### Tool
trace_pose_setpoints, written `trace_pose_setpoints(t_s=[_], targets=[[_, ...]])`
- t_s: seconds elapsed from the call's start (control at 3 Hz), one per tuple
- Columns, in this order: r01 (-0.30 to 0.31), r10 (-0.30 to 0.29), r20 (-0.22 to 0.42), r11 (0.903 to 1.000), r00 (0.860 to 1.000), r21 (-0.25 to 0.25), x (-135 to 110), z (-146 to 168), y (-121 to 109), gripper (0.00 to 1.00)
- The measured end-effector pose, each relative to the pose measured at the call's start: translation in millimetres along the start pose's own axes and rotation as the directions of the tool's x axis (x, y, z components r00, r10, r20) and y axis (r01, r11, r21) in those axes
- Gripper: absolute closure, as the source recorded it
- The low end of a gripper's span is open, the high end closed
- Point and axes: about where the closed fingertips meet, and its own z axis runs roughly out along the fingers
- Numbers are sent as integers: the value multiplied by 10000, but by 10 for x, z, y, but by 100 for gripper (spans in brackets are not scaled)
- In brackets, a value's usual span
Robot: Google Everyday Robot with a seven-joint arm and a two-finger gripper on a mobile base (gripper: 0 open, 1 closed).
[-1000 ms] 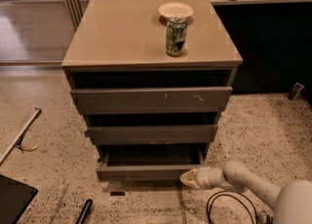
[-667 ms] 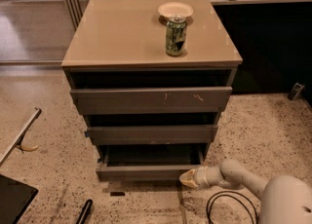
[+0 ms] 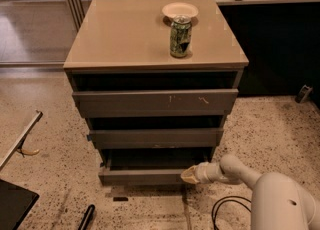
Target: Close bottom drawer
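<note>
The bottom drawer point(image 3: 142, 176) is the lowest and narrowest dark grey front of the cabinet. It stands pulled out a little, with a dark gap above its front. My gripper point(image 3: 189, 174) is low at the right end of that front, its pale tip against or just before the drawer face. My white arm point(image 3: 240, 171) reaches in from the lower right.
The cabinet's beige top point(image 3: 125, 34) carries a green can point(image 3: 180, 36) and a white bowl point(image 3: 179, 10). The top drawer point(image 3: 155, 102) and the middle drawer point(image 3: 155, 137) also stand out a little. A black cable point(image 3: 225, 209) lies on the speckled floor. A black object point(image 3: 15, 204) sits at the lower left.
The arm's white body has come further into view at the lower right. The gripper stays at the right end of the bottom drawer's front, and the drawer looks unmoved.
</note>
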Motion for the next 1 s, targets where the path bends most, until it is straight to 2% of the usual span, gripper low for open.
trace_pose_setpoints(t_s=[0.33, 0.67, 1.0], targets=[[176, -172, -173, 9996, 9997, 224, -120, 75, -185, 81], [226, -217, -260, 9993, 9994, 311, -169, 138, -277, 58], [221, -213, -259, 9993, 9994, 312, -168, 139, -276, 35]])
